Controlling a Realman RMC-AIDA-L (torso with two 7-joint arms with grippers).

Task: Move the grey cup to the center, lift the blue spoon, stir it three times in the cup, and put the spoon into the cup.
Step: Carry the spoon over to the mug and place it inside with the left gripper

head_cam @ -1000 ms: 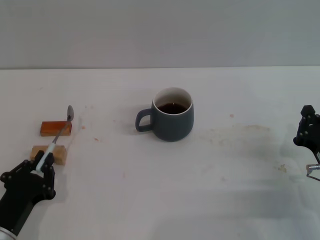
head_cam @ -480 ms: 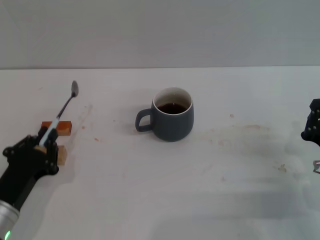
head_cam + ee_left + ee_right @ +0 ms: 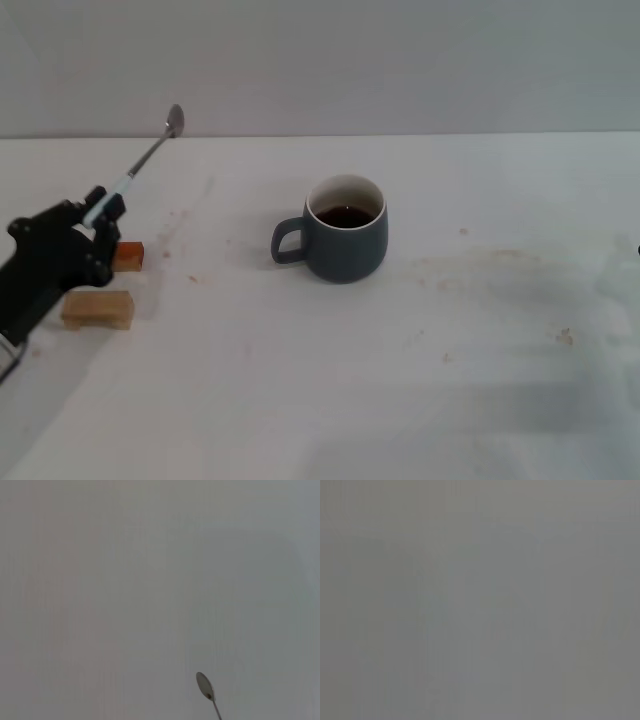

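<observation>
Item: left gripper [image 3: 98, 215], at your left over the white table [image 3: 400, 400], raised above it. Jaws closed on the pale handle of the blue spoon [image 3: 145, 160].

Item: the blue spoon. Long axis runs from the gripper up and away toward the far side, leaning to your right, bowl at the top end. It hangs free of the table.

Item: the grey cup [image 3: 345, 242], upright near the middle of the table, loop handle turned toward your left, dark liquid inside. It sits well apart from the spoon, off to the right of the left gripper. The left arm is the nearer one. Judgement: for stirring you will need to carry the spoon rightward and tip the bowl end down over the cup's mouth; at present the bowl points up and away.

Item: two wooden blocks [image 3: 98, 308], just beside and below the left gripper, on the table.

Item: right gripper. Not seen in the head view.

View notes: the left wrist view shows only the spoon's bowl and a bit of stem against a plain backdrop; no cup. The right wrist view shows plain grey, nothing to identify.
</observation>
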